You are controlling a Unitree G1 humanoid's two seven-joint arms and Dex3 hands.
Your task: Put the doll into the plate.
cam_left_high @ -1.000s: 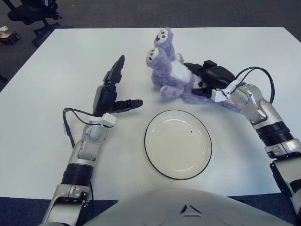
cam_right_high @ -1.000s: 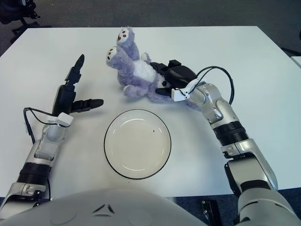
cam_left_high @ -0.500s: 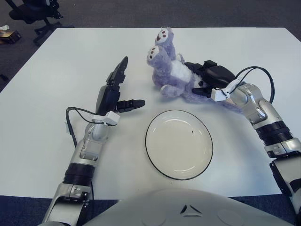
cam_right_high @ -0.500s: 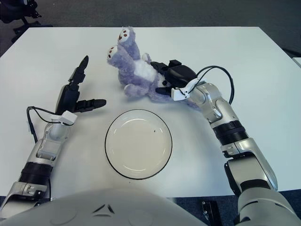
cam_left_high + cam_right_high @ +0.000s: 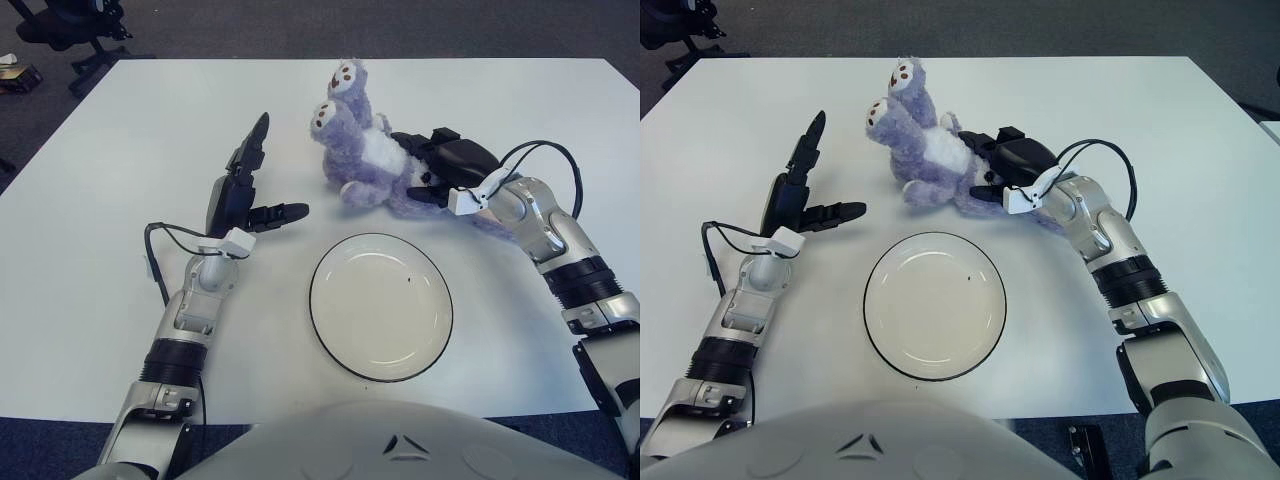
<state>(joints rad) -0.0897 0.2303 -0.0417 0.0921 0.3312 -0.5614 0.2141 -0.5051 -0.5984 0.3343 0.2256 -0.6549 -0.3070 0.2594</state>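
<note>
**A:** What has shifted since a moment ago?

**B:** Very little. Our left hand (image 5: 245, 195) has edged slightly away from us and a touch toward the middle of the table; the doll and our right hand sit as they did.

**A:** Start nearest to us, then.

**B:** Closest in, the curved grey top of our own torso (image 5: 400, 445) fills the bottom edge. Just beyond it lies the plate (image 5: 381, 306), round and white with a thin dark rim, flat on the white table (image 5: 110, 170) and holding nothing.

**A:** And our hands?

**B:** To the left of the plate, our left forearm reaches up the table. Its hand is spread and grips nothing: one finger points away from us, another points sideways toward the doll, well short of it. On the right, our right arm comes in from the table's right edge, and our right hand (image 5: 1012, 165) is still open at the doll's body, dark fingers (image 5: 985, 190) pressed into the fur.

**A:** Where exactly is the doll?

**B:** The doll (image 5: 368, 150), a purple plush bear with a white belly, lies on the table just beyond the plate, outside its rim. Its two feet point away from us.

**A:** Anything farther off?

**B:** Past the table's far left corner, dark carpet and the base of an office chair (image 5: 70, 30).
</note>
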